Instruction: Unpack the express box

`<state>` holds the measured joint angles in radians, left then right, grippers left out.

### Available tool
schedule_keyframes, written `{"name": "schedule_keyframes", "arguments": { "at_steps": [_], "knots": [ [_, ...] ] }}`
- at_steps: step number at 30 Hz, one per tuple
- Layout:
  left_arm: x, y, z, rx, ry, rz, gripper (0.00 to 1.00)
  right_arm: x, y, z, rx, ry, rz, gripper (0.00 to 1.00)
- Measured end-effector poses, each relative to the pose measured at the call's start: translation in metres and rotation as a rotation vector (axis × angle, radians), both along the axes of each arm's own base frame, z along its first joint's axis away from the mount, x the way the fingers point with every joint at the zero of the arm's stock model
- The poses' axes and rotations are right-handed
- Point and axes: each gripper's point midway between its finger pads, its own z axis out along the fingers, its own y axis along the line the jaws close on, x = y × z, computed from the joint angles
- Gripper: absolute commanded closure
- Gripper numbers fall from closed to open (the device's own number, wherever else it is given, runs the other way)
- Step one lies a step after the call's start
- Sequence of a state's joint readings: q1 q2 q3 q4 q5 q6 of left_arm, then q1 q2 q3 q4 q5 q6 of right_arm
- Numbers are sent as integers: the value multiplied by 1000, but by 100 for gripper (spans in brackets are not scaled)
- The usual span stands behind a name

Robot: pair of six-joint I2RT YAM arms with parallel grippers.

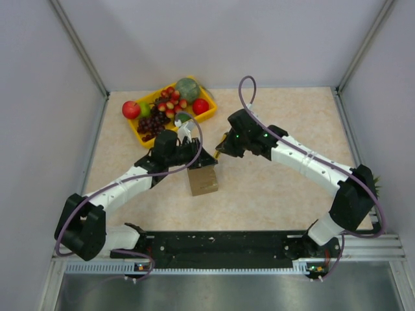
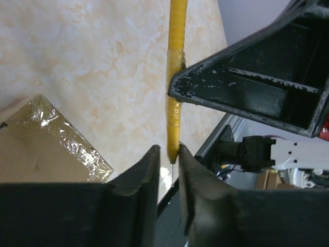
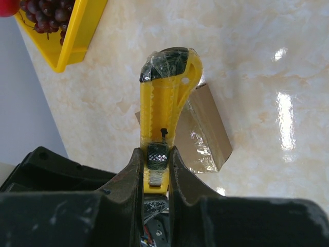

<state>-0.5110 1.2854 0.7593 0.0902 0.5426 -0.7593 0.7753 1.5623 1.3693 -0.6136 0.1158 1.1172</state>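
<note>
The express box (image 1: 203,181) is a small flat brown cardboard box with glossy tape, lying on the table between the arms. It also shows in the left wrist view (image 2: 31,152) and the right wrist view (image 3: 205,128). My right gripper (image 3: 154,152) is shut on a yellow utility knife (image 3: 164,103) at its black slider and holds it above the box. My left gripper (image 2: 168,149) has its jaws a narrow gap apart. The knife's end (image 2: 175,128) sits at that gap, against the right finger. Both grippers meet well above the box (image 1: 214,150).
A yellow plastic tray (image 1: 209,115) of apples, grapes and other fruit stands at the back left, also in the right wrist view (image 3: 77,36). Grey walls enclose the table. A black rail (image 1: 214,243) runs along the near edge.
</note>
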Motion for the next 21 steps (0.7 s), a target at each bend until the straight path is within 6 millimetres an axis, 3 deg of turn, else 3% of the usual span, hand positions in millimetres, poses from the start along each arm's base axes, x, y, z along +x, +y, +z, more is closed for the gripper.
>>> {"name": "schedule_keyframes", "arguments": {
  "at_steps": [1, 3, 4, 6, 7, 10, 13, 21],
  "knots": [
    [0, -1, 1, -4, -1, -3, 100, 0, 0, 0, 0, -1, 0, 97],
    [-1, -3, 5, -13, -9, -13, 100, 0, 0, 0, -2, -3, -1, 89],
    [-1, -3, 6, -14, -14, -16, 100, 0, 0, 0, -4, -6, 4, 76],
    [-1, -3, 6, -14, -17, -20, 100, 1, 1, 2, -5, -18, 17, 61],
    [-1, -3, 6, -12, -19, -21, 100, 2, 2, 2, -8, -28, 30, 40],
    [-1, -2, 5, 0, -36, -26, 100, 2, 4, 6, -17, -53, 76, 20],
    [-3, 2, 7, 20, -65, -32, 100, 2, 7, 9, -24, -84, 137, 13],
    [-10, 9, 27, 19, -154, -66, 100, 9, 13, 30, 85, -188, 409, 11]
  ]
}}
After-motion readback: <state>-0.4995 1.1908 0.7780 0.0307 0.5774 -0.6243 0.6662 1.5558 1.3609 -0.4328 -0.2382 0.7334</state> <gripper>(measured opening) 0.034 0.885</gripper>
